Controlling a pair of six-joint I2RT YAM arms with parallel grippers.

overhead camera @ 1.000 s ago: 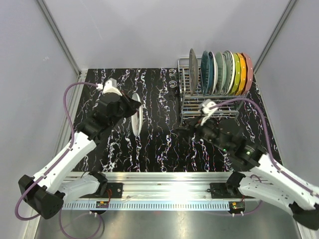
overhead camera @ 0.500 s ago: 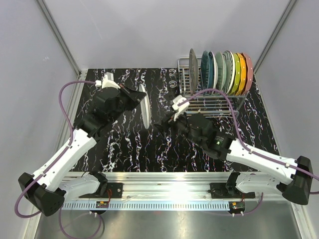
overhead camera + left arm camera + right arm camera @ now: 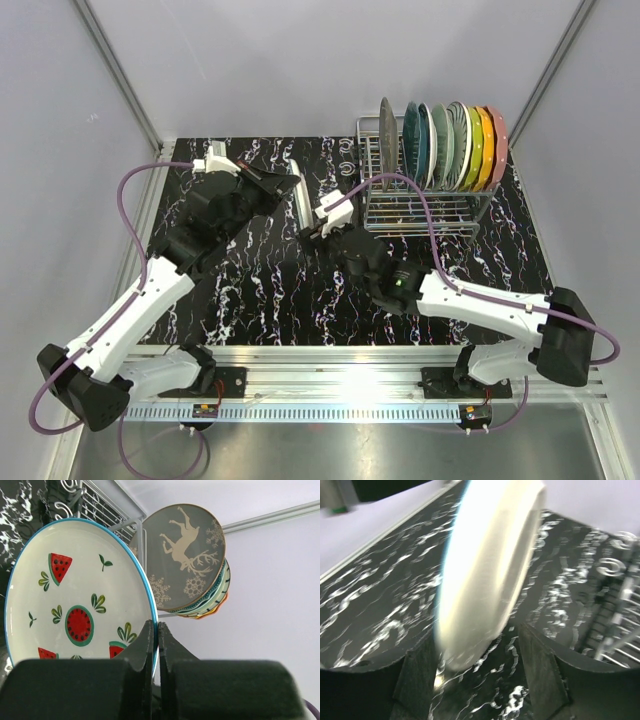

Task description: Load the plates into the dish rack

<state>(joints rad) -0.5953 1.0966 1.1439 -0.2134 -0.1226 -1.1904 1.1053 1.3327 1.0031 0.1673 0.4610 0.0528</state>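
Note:
My left gripper (image 3: 287,184) is shut on the rim of a white plate with watermelon motifs and a blue edge (image 3: 299,197), held on edge above the tabletop just left of the dish rack (image 3: 420,212). In the left wrist view the fingers pinch the rim of this plate (image 3: 75,595) at the gripper (image 3: 156,630). My right gripper (image 3: 312,232) stands open just in front of it. In the right wrist view the blurred lower edge of the plate (image 3: 485,565) hangs between the spread fingers of the gripper (image 3: 476,652), close to the left finger (image 3: 420,667). Several plates (image 3: 450,145) stand upright in the rack.
A grey plate with a pale deer and snowflakes (image 3: 182,555) is the leftmost one in the rack, with open wire slots (image 3: 368,170) to its left. The black marbled tabletop (image 3: 250,290) lies below. Grey walls close in on both sides.
The left arm has carried the watermelon plate back and right toward the rack. The right arm has swung left from the rack's front to just under the plate.

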